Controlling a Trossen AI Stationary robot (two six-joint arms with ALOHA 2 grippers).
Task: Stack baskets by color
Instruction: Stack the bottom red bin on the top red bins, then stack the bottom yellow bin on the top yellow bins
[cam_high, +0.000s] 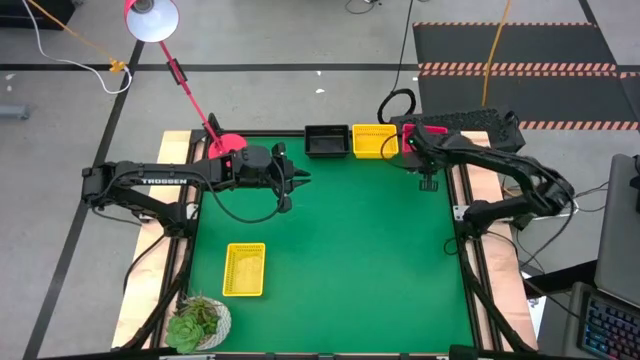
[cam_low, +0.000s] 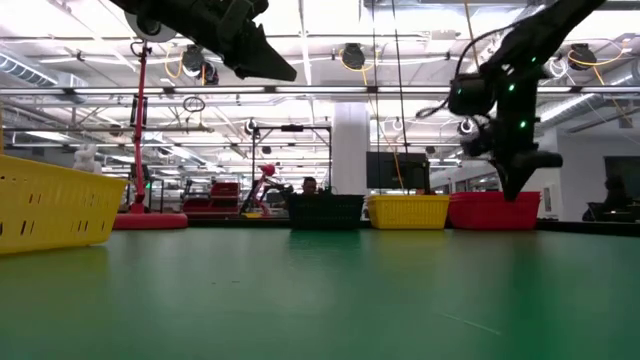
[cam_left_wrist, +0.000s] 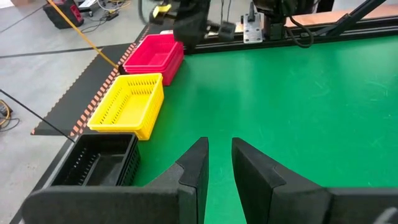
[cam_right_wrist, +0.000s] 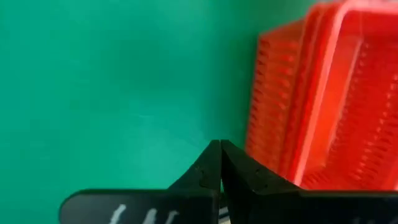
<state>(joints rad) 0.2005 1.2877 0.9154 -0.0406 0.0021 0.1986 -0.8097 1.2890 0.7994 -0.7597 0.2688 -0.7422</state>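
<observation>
Right pincer clenched, empty, above the surface; red stack at its 12 o'clock, apart. Left pincer slightly parted, empty; loose yellow basket at its 7 o'clock.

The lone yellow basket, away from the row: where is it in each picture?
High view: lone yellow basket, lower left, by the plant.
Low view: far left edge.
Left wrist view: not in it.
Right wrist view: not in it.
Shared landmark: red stack.
</observation>
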